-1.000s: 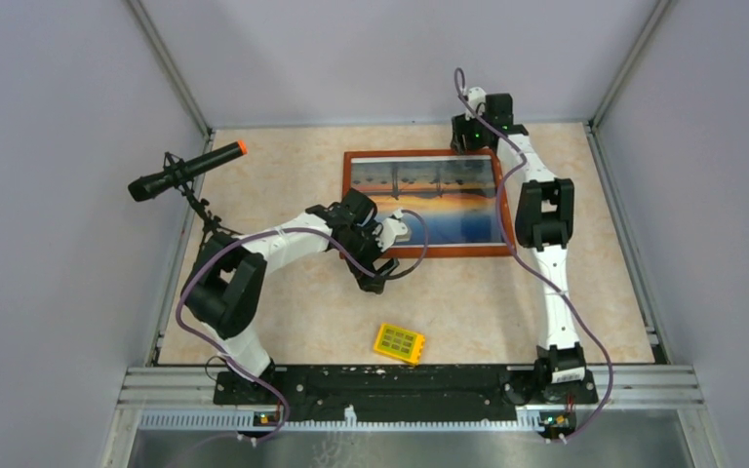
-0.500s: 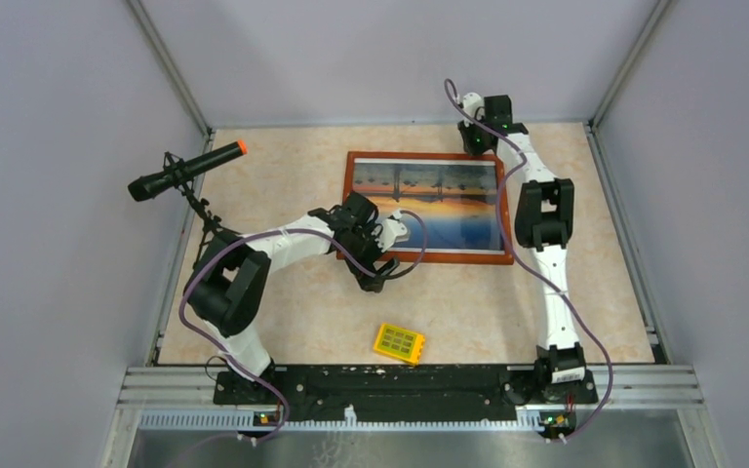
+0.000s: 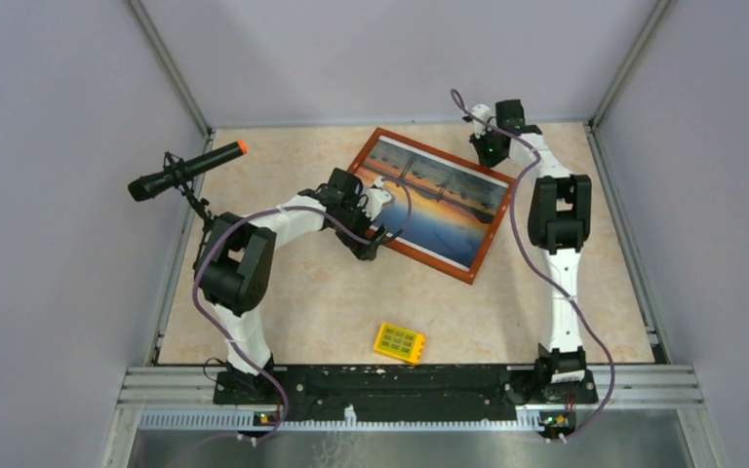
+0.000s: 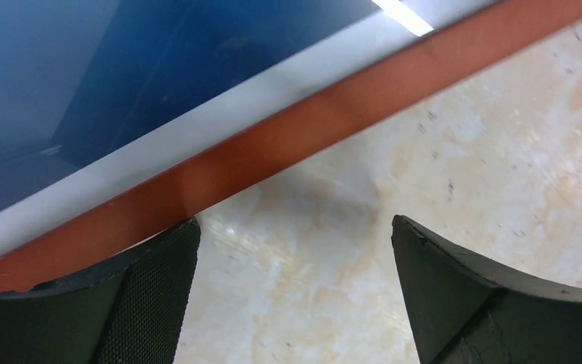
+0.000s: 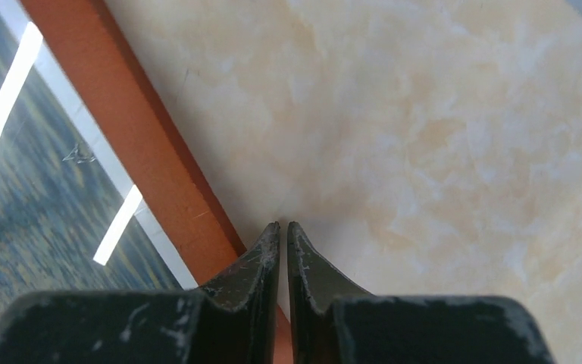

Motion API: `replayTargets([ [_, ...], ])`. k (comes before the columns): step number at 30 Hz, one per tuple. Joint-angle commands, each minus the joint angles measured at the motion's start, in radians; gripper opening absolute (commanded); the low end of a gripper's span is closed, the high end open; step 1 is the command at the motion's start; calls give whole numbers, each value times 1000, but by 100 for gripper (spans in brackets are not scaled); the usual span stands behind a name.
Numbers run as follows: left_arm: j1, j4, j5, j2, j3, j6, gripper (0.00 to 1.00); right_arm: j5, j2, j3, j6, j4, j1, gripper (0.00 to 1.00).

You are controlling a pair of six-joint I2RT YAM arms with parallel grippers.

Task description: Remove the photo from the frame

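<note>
Only the overhead camera takes in the whole photo (image 3: 439,200), face up in the frame (image 4: 288,140), which lies askew on the far half of the table (image 3: 283,312). The wrist cameras catch strips of reddish border and parts of the photo. Up close, the left gripper (image 4: 294,227) is spread wide at the frame's near-left edge with bare tabletop between its fingers; one finger overlaps the border, though I can't tell whether it touches. The right gripper (image 5: 283,227) has its fingers pinched to a hairline slit, gripping nothing, tips down beside the border's outer edge near the far right corner. A yellow block (image 3: 399,342) sits well apart, nearer the bases, and a telescope (image 3: 185,171) stands at the left.
</note>
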Motion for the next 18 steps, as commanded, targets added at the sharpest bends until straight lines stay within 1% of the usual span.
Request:
replayTargets([
  [1, 10, 39, -23, 108, 96, 38, 99, -42, -40, -217, -11, -265, -30, 9],
  [3, 29, 27, -15, 145, 157, 45, 99, -64, -102, -325, -9, -240, -31, 9],
  [5, 60, 4, 33, 184, 220, 52, 99, -102, -154, -413, 1, -231, -31, 9],
  [8, 92, -44, 168, 235, 313, 78, 99, -164, -211, -533, 19, -232, -28, 10],
  [14, 107, -86, 270, 299, 410, 116, 99, -225, -338, -773, 33, -168, 26, 11],
  [16, 121, -95, 338, 318, 432, 109, 99, -241, -376, -817, 39, -158, 45, 11],
  [18, 131, -97, 367, 333, 446, 92, 99, -245, -392, -849, 40, -154, 64, 11],
])
